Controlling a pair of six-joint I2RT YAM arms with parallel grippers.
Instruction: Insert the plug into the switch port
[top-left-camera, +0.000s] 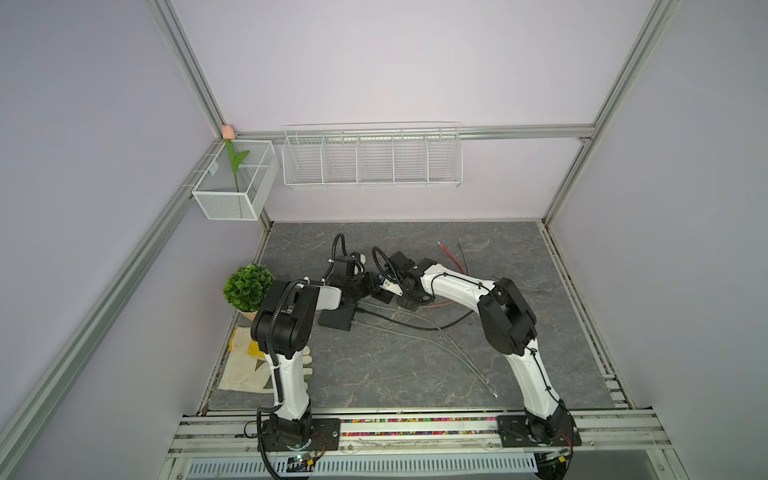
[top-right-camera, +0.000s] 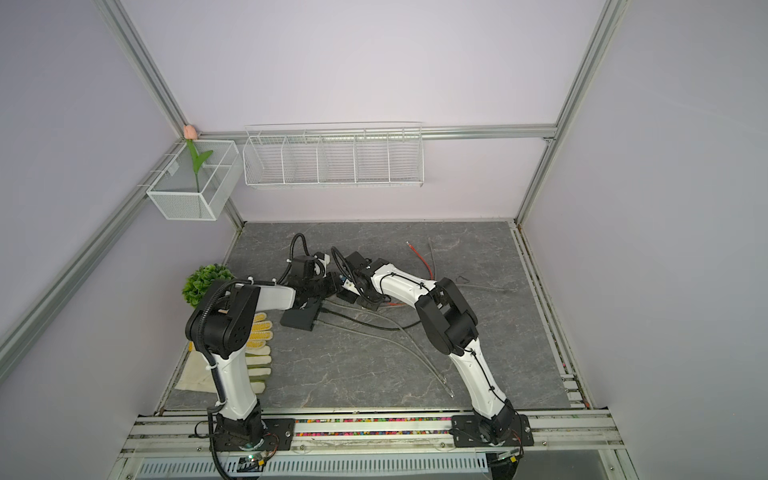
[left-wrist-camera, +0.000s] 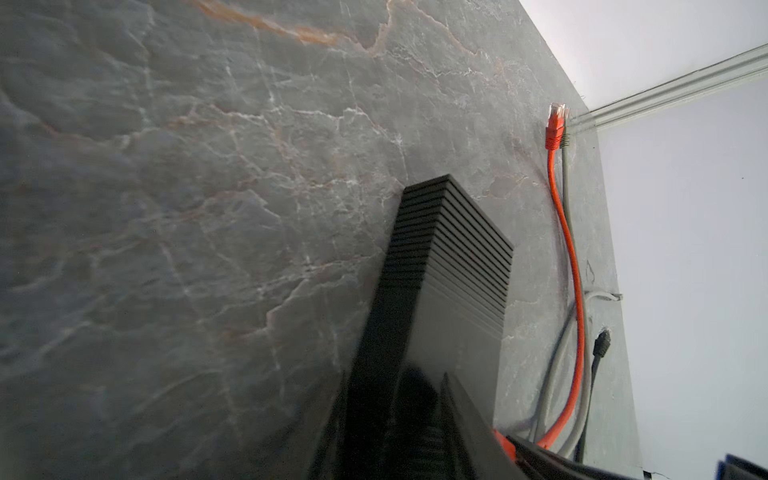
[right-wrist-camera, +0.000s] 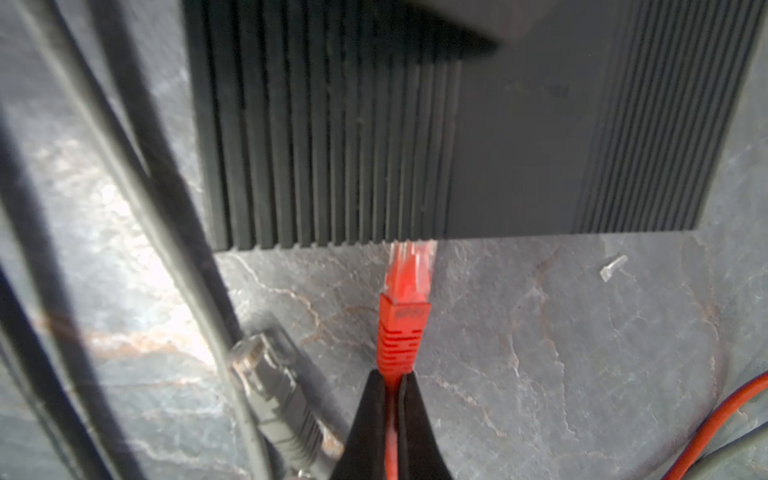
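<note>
Two hands work: the right hand (right-wrist-camera: 392, 386) is pinched shut on the orange plug (right-wrist-camera: 405, 299), whose tip sits right at the switch (right-wrist-camera: 519, 145) edge on the bench (right-wrist-camera: 540, 332). The left hand (left-wrist-camera: 399, 399), half closed, seems to grip the switch. Line the plug up straight and push slowly; the port is hidden.

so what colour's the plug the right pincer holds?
Orange-red plug; the right wrist view shows it best.

I see a small potted plant (top-left-camera: 248, 286) sitting at the left edge of the counter (top-left-camera: 415, 374); pale work gloves (top-left-camera: 245, 368) lie just in front of it; a white wire rack (top-left-camera: 372, 166) hangs on the back wall; a mesh box (top-left-camera: 232, 203) beside it holds a pink tulip (top-left-camera: 227, 132).
</note>
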